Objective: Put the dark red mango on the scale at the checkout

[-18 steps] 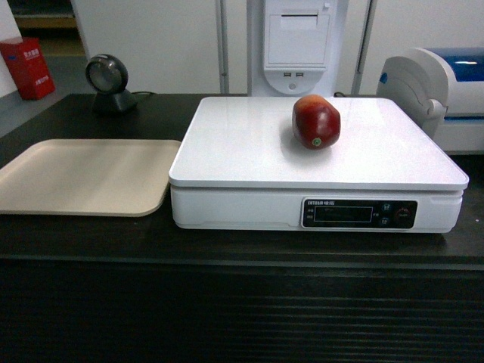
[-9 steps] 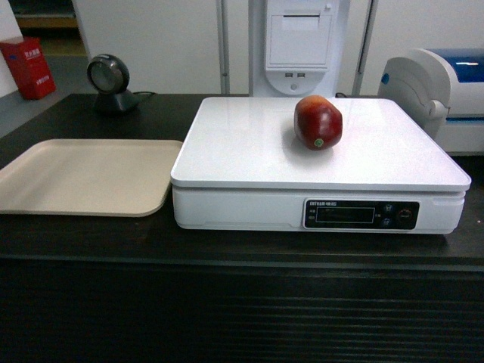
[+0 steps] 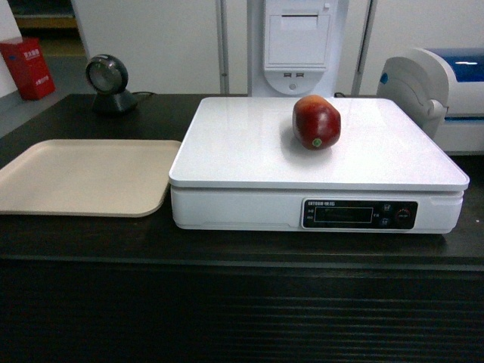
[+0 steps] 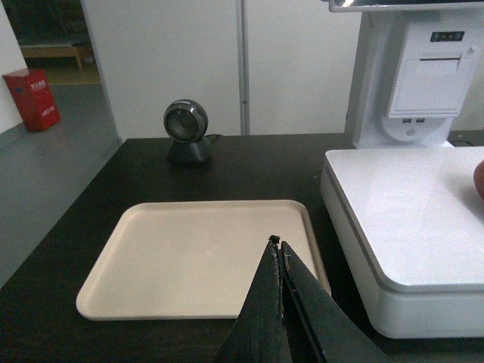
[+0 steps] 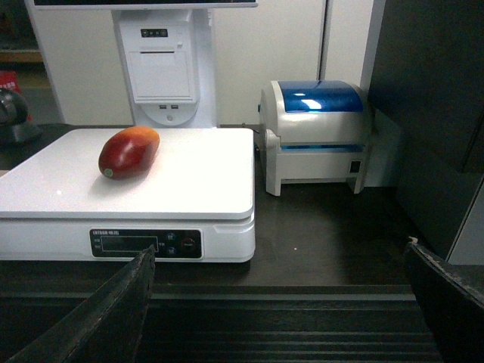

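Note:
The dark red mango (image 3: 316, 122) lies on its side on the white platform of the scale (image 3: 249, 151), right of its middle; the right wrist view shows the mango (image 5: 128, 151) with a yellow-orange end. The scale (image 5: 189, 189) stands on the black checkout counter (image 3: 227, 249). My left gripper (image 4: 277, 243) is shut and empty, held back short of the beige tray (image 4: 189, 257). My right gripper (image 5: 280, 253) is open wide and empty, held back in front of the counter's ribbed front (image 5: 287, 318), apart from the mango. Neither gripper shows in the head view.
A beige tray (image 3: 83, 175) lies left of the scale. A round black scanner (image 3: 106, 79) stands at the back left. A white-and-blue printer (image 5: 318, 132) sits right of the scale, and a white terminal stand (image 3: 296, 45) rises behind it. A dark panel (image 5: 431, 98) stands at the far right.
The head view shifted slightly right and then back. The mango has stayed where it lies on the scale platform.

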